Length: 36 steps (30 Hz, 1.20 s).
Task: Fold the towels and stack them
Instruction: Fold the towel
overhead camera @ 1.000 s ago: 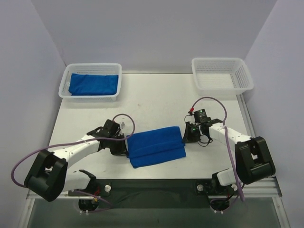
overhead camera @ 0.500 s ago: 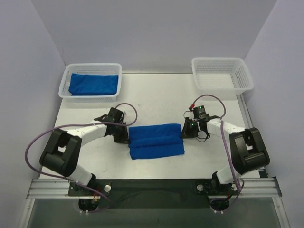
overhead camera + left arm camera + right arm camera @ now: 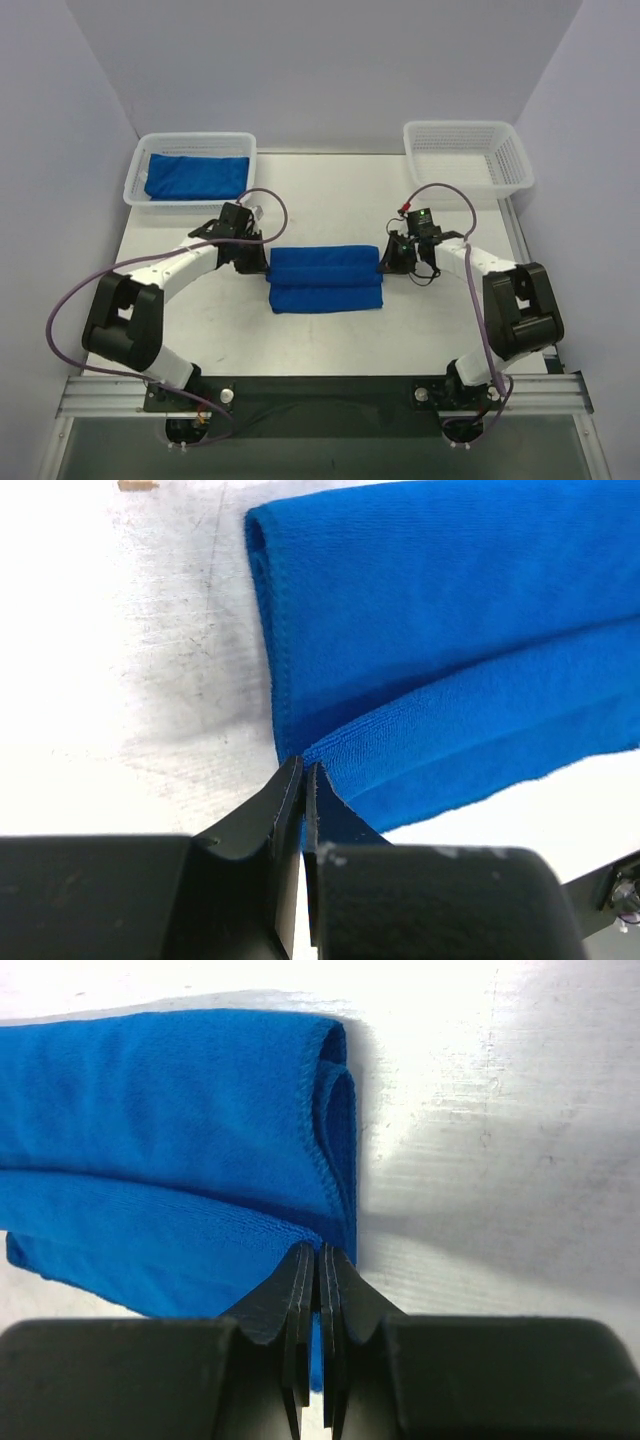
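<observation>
A blue towel (image 3: pixel 325 279) lies folded in a long band across the middle of the table. My left gripper (image 3: pixel 262 262) is shut on its upper layer at the left end, as the left wrist view (image 3: pixel 304 770) shows. My right gripper (image 3: pixel 384 262) is shut on the upper layer at the right end, seen in the right wrist view (image 3: pixel 318 1252). The towel shows in both wrist views (image 3: pixel 430 630) (image 3: pixel 170 1140). A second folded blue towel (image 3: pixel 196 177) lies in the left basket (image 3: pixel 138 168).
An empty white mesh basket (image 3: pixel 467 155) stands at the back right. Purple cables loop from both arms over the table. Grey walls close in the left, back and right sides.
Both grippers have dragged the whole folded towel away from me. The towel now lies straighter and farther back.
</observation>
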Tool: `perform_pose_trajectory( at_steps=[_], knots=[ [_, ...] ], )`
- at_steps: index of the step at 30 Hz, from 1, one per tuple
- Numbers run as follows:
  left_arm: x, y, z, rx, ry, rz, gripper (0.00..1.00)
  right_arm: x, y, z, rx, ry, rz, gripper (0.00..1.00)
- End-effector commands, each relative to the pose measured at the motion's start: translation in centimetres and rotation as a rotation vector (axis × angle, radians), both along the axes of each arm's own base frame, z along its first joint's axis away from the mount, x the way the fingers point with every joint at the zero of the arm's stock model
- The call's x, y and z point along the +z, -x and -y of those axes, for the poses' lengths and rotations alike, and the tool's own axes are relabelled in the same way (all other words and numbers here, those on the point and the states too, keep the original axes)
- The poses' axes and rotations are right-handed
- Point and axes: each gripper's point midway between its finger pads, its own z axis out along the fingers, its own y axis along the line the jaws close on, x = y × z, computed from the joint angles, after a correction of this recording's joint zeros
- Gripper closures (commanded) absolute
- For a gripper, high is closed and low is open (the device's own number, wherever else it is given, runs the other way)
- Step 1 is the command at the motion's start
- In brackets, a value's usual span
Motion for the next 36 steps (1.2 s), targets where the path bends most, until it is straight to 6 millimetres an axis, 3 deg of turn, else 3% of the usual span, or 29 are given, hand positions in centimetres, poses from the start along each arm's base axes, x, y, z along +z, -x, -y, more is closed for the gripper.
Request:
perform_pose_trajectory(
  at_steps=[1,7,10,18,22,26,29,30,32,33,34,36],
  knots=[
    [3.4,0.0,-0.4,-0.039,0.007,0.098,1.00,2.9,-0.5,0.8,0.003,0.027,0.071,1.00],
    [5.1,2.0,-0.2,-0.043,0.064,0.110,1.00,4.3,1.0,1.2,0.007,0.019,0.101,1.00],
    [4.5,3.1,-0.2,-0.039,0.079,0.087,1.00,4.2,1.9,1.2,0.003,0.009,0.086,1.00],
    [-0.5,6.5,-0.2,-0.050,0.076,-0.048,1.00,2.5,3.9,1.3,-0.027,0.002,0.016,1.00],
    [-2.7,7.3,-0.1,-0.050,0.068,-0.117,1.00,0.0,4.3,1.8,-0.038,0.042,-0.051,1.00],
    [-3.1,7.6,-0.2,-0.041,0.061,-0.132,0.99,-0.3,4.3,1.6,-0.030,0.043,-0.063,0.96],
    [-2.5,8.1,-0.1,-0.032,0.080,-0.117,0.87,0.2,4.8,1.4,-0.020,0.039,-0.057,0.86],
    [-2.2,8.3,0.1,-0.038,0.093,-0.116,0.83,0.2,5.1,1.3,-0.014,0.038,-0.061,0.77],
    [-1.5,8.9,0.3,-0.033,0.116,-0.103,0.67,0.6,5.6,1.2,0.000,0.037,-0.052,0.73],
    [-1.3,9.3,0.4,-0.038,0.127,-0.107,0.64,0.6,6.3,0.9,0.017,0.040,-0.064,0.72],
    [-0.7,9.7,0.6,-0.040,0.144,-0.094,0.51,1.1,6.5,0.8,0.023,0.040,-0.050,0.68],
    [-0.5,10.7,0.6,-0.044,0.156,-0.105,0.42,1.5,7.3,0.6,0.037,0.041,-0.050,0.64]
  ],
)
